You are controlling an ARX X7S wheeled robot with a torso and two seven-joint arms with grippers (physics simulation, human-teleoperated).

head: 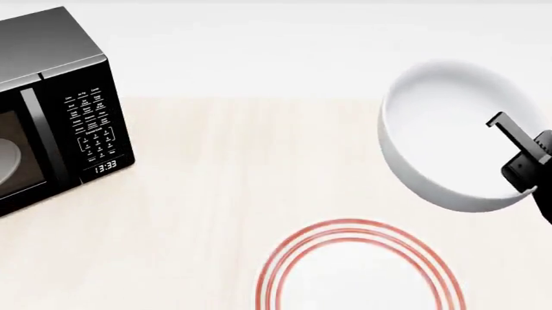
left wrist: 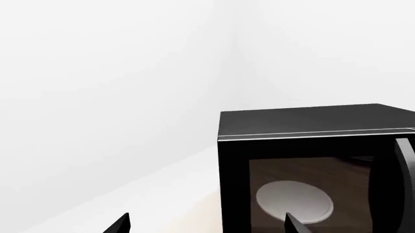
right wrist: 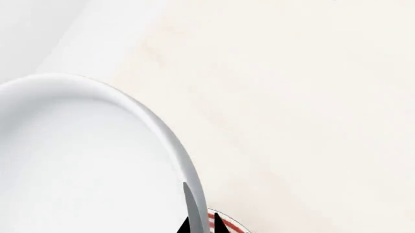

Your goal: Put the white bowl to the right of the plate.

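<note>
At frame edge, right claw [head: 518, 155] pinches the white bowl [head: 444, 129] rim; left claw's [left wrist: 206, 224] tips spread.

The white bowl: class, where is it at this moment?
In the head view the white bowl is at the right, tilted and gripped at its rim by the right gripper, above and right of the plate.

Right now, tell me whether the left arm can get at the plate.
Probably yes: the plate lies uncovered on the table, nothing between. The left fingers point at the microwave, so it must turn.
</note>
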